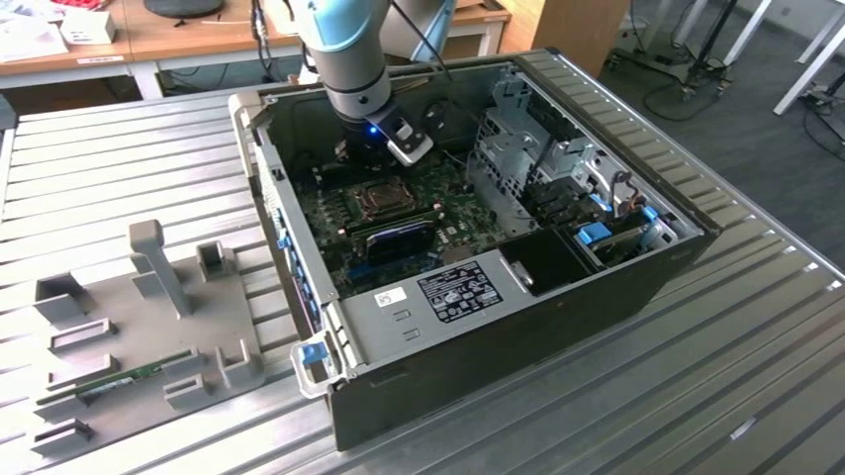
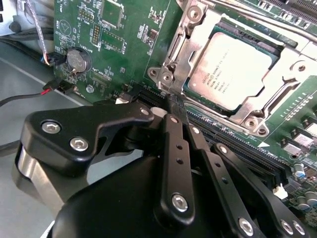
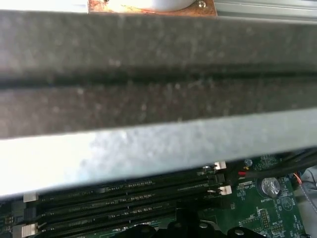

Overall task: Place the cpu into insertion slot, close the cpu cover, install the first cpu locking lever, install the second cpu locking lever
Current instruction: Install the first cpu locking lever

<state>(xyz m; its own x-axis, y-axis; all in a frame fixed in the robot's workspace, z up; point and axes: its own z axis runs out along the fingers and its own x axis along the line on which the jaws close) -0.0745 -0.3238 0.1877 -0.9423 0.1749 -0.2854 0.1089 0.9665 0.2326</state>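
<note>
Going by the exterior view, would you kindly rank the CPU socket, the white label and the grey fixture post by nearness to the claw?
1. CPU socket, just below the claw, inside the case.
2. White label, on the case's near bracket.
3. Grey fixture post, outside the case, at the exterior view's left.

Arm [image 1: 346, 45]: pale blue joint covers, silver tube, blue light at wrist. Gripper [image 2: 168, 106]: black linkages, silver screws.

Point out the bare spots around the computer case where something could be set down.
Free: the slatted table on the exterior view's left, between the computer case and the grey fixture tray, and along the lower right. Crowded: inside the case around the tool.
</note>
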